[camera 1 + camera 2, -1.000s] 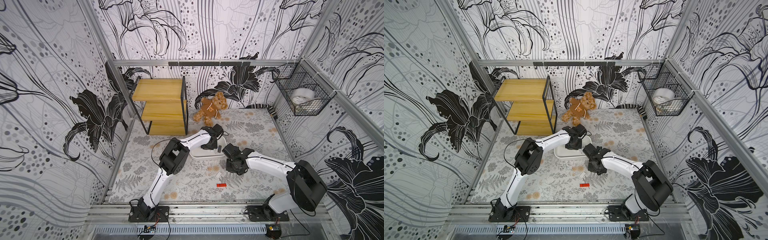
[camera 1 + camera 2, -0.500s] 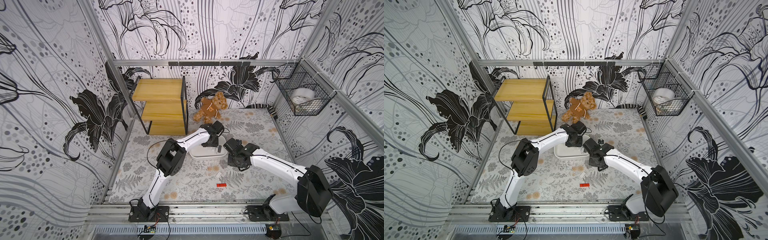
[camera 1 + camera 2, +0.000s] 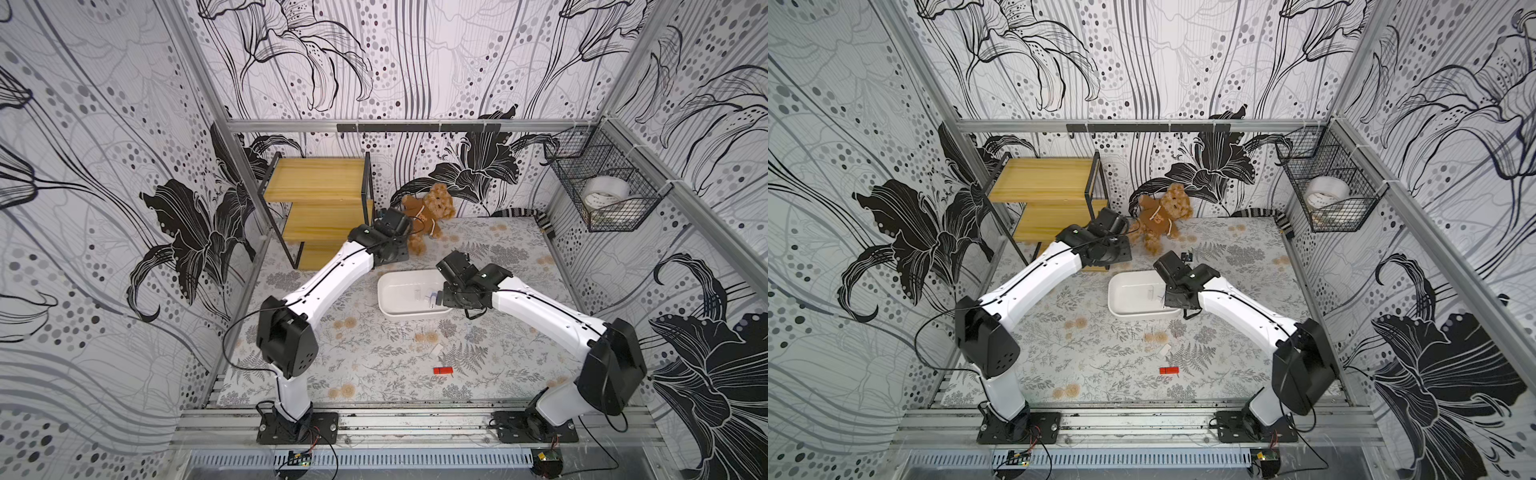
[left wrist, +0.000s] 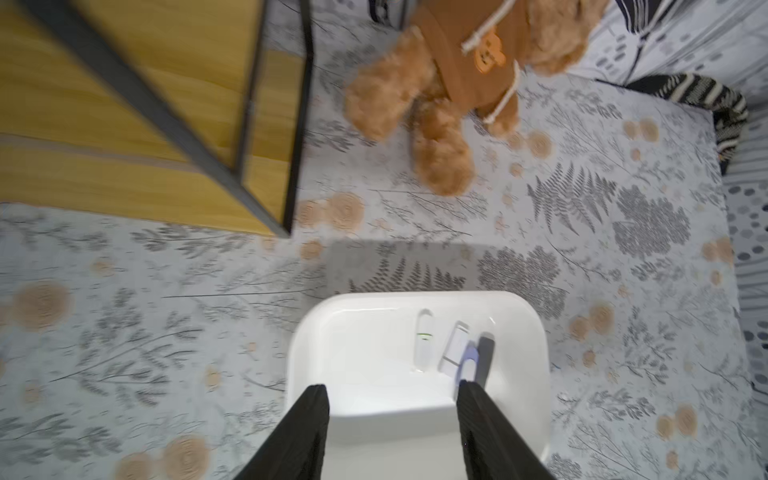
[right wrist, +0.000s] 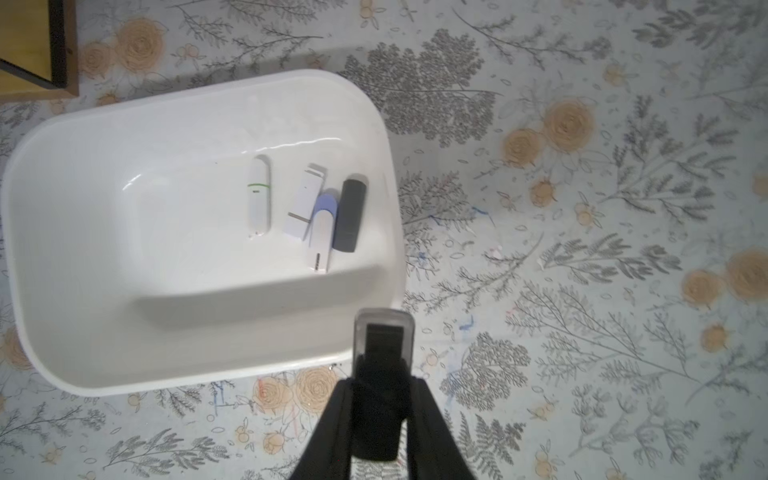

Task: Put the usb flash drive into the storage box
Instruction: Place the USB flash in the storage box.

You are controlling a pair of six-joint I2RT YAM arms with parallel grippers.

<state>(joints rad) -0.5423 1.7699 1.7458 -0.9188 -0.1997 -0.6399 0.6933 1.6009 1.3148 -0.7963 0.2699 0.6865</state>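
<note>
The white storage box [image 3: 397, 293] [image 3: 1127, 297] stands mid-table on the floral mat. Several usb flash drives lie in it [image 5: 259, 195]: white, lilac-capped and dark grey. My right gripper [image 5: 380, 384] is shut on a black usb flash drive with a clear cap [image 5: 384, 332]. That drive hangs just outside the box's rim [image 5: 232, 374], at its right end. My left gripper [image 4: 392, 386] is open and empty above the box's wall [image 4: 399, 419]. A red flash drive [image 3: 443, 370] [image 3: 1169, 370] lies on the mat near the front.
A wooden shelf [image 3: 320, 195] stands at the back left, with a teddy bear [image 3: 430, 212] beside it, close to my left wrist. A wire basket [image 3: 602, 195] holding a tape roll hangs on the right wall. A small pale piece [image 3: 436, 351] lies near the red drive.
My left gripper has opened and drawn back from over the box toward the teddy bear. My right arm has carried the black drive up to the box's right end.
</note>
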